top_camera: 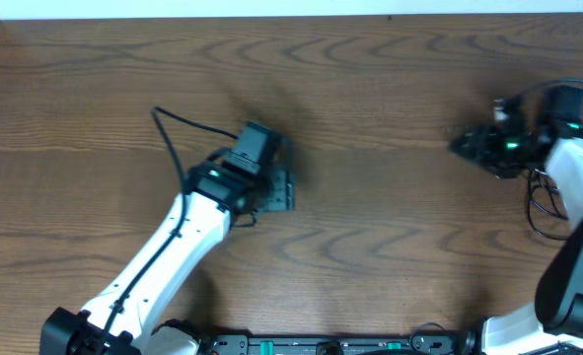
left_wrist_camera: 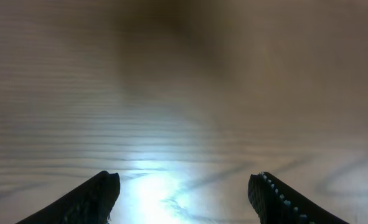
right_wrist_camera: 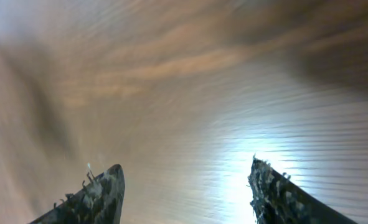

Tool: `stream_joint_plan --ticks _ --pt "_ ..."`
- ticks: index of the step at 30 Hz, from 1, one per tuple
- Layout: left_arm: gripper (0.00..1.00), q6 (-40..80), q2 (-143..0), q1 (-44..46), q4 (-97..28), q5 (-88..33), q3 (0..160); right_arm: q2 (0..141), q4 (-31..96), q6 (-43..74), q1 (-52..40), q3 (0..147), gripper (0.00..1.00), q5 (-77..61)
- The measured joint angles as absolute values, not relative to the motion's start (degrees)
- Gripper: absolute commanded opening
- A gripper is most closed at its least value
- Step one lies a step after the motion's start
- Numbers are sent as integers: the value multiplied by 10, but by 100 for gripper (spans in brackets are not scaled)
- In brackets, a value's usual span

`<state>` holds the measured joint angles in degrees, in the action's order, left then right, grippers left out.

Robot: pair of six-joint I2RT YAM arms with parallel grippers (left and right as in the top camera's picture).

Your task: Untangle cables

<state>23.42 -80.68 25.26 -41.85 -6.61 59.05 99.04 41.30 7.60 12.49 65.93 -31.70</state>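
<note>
The left gripper (left_wrist_camera: pixel 185 180) is standing wide open above the middle of the wooden worktop (top_camera: pixel 370 79), its two dark fingers (left_wrist_camera: pixel 96 196) gripping nothing; only bare wood grain with a bright glare is showing between them. The right gripper (right_wrist_camera: pixel 187 167) is hanging near the worktop's right edge, also spread wide and holding nothing between its fingers (right_wrist_camera: pixel 277 193). Neither gripper is touching the worktop. The cables are showing in the overhead view, along the left arm and by the right gripper.
</note>
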Motion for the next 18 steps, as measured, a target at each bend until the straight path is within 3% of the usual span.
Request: stream_joint_plan --ticks 7,11,18 --pt "74 251 -807 143 -458 -60 590 1014 451 61 -10 659 71 -242" --pt "75 255 -807 107 -514 -58 590 1015 484 74 -71 660 86 -164" --pt "76 255 -807 98 -615 -58 590 1015 571 114 -102 659 99 -95"
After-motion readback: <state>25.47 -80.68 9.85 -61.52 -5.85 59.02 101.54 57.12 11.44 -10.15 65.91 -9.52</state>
